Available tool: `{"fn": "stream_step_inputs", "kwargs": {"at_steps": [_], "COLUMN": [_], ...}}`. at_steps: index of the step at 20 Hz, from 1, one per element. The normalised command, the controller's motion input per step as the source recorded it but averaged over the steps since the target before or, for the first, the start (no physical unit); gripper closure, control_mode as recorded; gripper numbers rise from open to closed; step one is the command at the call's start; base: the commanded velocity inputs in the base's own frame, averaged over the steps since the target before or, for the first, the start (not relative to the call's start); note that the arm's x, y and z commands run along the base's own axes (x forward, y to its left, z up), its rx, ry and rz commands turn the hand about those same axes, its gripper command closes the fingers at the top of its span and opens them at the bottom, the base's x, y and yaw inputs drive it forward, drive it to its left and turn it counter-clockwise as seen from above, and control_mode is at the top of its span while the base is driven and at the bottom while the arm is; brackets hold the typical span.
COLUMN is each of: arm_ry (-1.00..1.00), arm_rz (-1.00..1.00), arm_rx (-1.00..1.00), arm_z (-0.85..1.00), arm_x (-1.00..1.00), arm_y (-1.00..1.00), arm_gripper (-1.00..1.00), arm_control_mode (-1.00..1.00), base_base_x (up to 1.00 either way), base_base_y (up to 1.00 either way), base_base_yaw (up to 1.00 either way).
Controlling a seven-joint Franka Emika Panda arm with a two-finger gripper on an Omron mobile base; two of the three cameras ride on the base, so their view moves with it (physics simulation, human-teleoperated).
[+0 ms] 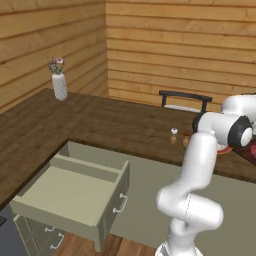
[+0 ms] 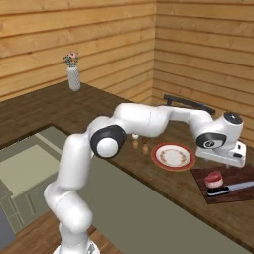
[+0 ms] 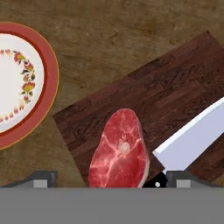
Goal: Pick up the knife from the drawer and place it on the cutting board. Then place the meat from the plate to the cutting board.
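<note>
The meat (image 3: 120, 151), a red-pink marbled cut, lies on the dark reddish-brown cutting board (image 3: 175, 87). Beside it on the board rests the knife (image 3: 192, 135), pale blade pointing away, its black handle mostly hidden by a fingertip. My gripper (image 3: 111, 179) hangs just above the meat, open, with both fingertips (image 3: 43, 178) clear of it on either side. The plate (image 3: 22, 83), white centre and orange-red rim, sits bare on the counter next to the board. In the right base view, meat (image 2: 214, 178) and knife (image 2: 233, 188) lie side by side. The sage-green drawer (image 1: 75, 195) stands pulled out.
Two small shakers (image 2: 139, 145) stand on the brown counter near the plate (image 2: 172, 156). A white vase with flowers (image 1: 59, 82) stands in the far left corner. A dark chair stands behind the counter. Wooden walls close off the counter's far sides.
</note>
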Motion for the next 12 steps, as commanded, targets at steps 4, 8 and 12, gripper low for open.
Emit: {"fn": "stream_step_inputs", "kwargs": {"at_steps": [4,8,12], "arm_ry": [0.01,0.09,0.13], "arm_rz": [0.0,-0.01,-0.02], "arm_rx": [-0.01,-0.05,-0.06], "arm_z": [0.2,0.0,0.0], "arm_x": [-0.76,-0.79,-0.75], "arm_y": [1.0,1.0,1.0], "arm_gripper": [-1.0,-1.0,-1.0], "arm_control_mode": [-1.0,-1.0,-1.0], "base_base_x": [0.0,0.0,0.0], "base_base_y": [0.0,0.0,0.0], "base_base_yaw": [0.0,0.0,0.0]}}
